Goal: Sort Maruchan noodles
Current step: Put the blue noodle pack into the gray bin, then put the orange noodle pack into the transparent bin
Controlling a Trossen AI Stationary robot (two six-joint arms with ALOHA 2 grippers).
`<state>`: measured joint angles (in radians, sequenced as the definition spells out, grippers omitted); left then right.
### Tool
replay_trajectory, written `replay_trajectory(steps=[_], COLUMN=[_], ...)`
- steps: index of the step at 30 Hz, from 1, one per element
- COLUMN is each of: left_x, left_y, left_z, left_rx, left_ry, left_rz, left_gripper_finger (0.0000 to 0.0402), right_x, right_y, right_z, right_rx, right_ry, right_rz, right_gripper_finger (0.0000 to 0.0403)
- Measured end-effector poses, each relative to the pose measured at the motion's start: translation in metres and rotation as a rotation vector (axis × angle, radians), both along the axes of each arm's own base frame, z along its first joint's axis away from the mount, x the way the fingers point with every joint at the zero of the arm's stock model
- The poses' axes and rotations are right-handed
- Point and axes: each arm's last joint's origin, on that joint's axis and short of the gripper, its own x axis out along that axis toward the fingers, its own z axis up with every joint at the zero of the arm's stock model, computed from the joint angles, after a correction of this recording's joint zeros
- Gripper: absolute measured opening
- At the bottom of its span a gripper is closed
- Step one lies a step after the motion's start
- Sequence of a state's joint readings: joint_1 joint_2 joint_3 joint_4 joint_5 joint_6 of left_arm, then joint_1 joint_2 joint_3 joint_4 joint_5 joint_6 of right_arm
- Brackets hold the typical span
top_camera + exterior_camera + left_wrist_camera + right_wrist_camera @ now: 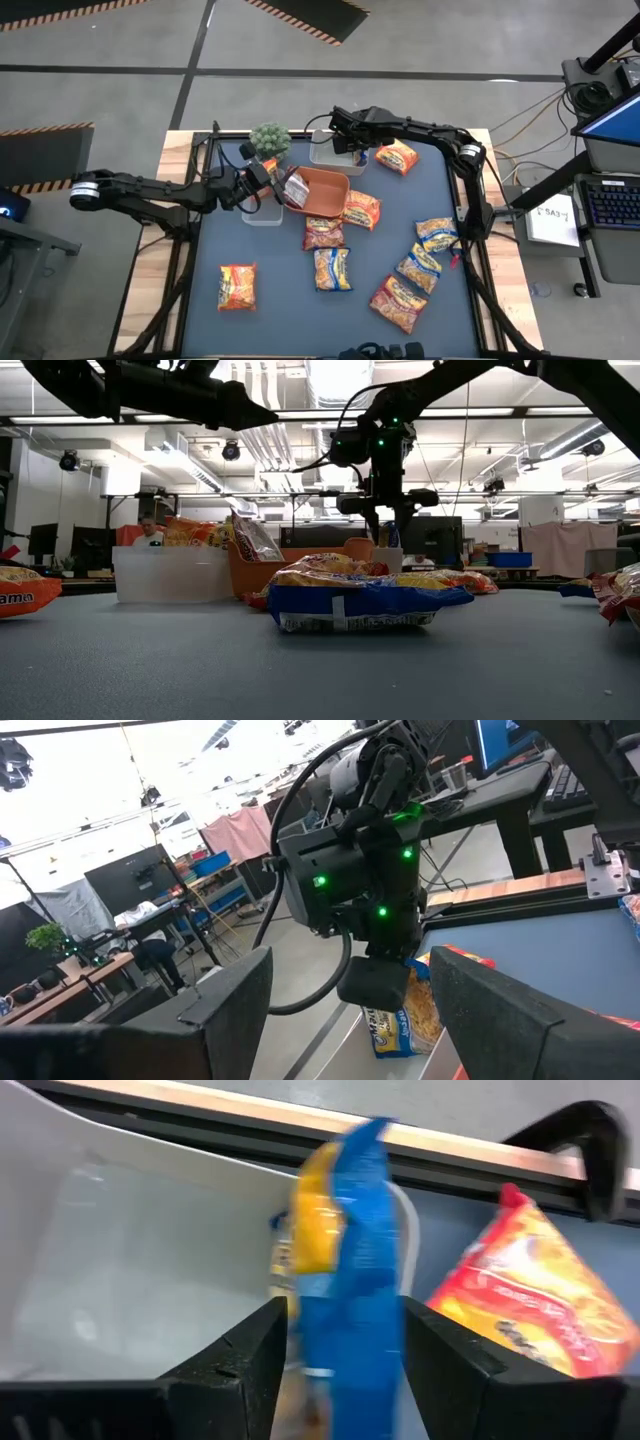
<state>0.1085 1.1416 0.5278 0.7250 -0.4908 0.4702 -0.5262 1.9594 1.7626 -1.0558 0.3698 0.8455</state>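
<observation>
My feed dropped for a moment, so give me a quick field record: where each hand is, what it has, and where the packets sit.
right hand: over the far clear tub, fingers either side of a blue-and-yellow packet
left hand: open, empty, by the near-left tub
orange tray: mid-table, one packet inside
loose packets: eight on the mat, one orange beside the far tub

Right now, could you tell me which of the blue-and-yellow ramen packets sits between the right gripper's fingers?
The blue-and-yellow packet standing on edge at the clear plastic tub, between the right gripper fingers; the other blue ones lie flat on the table.
</observation>
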Motion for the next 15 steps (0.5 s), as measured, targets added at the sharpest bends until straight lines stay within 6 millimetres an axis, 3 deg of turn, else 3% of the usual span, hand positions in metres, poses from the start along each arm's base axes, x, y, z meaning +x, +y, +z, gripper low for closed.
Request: replay_trajectory(steps=[10, 15], left_x=[0.000, 0.000], left_y=[0.000, 0.000], left_z=[0.000, 0.001], left_rx=[0.000, 0.000], left_ry=[0.000, -0.003], left_rz=[0.000, 0.000], left_gripper_finger=[0.0252, 0.0252], right_x=[-0.003, -0.010], right_y=[0.003, 0.029], right_z=[0.028, 0.056], right_rx=[-0.042, -0.090], right_ry=[-0.032, -0.014], right_rz=[0.049, 0.174], right_gripper_finger=[0.0178, 0.0180])
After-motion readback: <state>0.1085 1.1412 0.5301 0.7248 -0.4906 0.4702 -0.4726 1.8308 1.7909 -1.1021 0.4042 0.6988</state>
